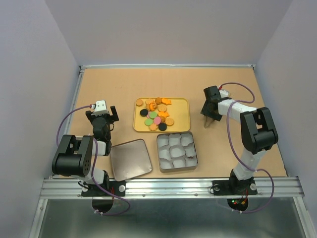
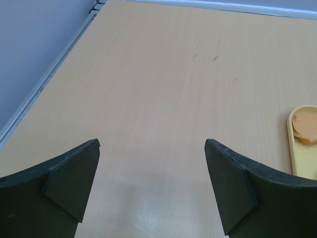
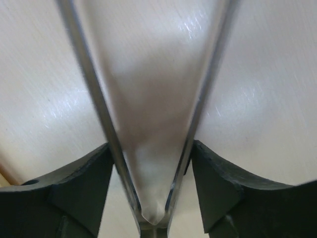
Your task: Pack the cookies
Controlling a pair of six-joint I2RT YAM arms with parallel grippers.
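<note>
The cookies point(image 1: 156, 115), small discs in tan, pink, green and black plus orange star shapes, lie piled on a yellow tray point(image 1: 184, 110) at mid-table. One tan cookie point(image 2: 306, 126) shows at the right edge of the left wrist view. My right gripper point(image 1: 209, 120) points down at the table right of the tray. In the right wrist view its fingers press both arms of a pair of metal tongs point(image 3: 96, 99), so the right gripper point(image 3: 151, 148) is closing on them. My left gripper point(image 1: 102, 112) hovers left of the tray, open and empty point(image 2: 152, 148).
A square metal tin point(image 1: 177, 168) lined with white paper cups stands in front of the tray. Its lid point(image 1: 130, 158) lies flat to the left, close to the left arm. A raised rail runs along the table's left edge point(image 2: 49, 74).
</note>
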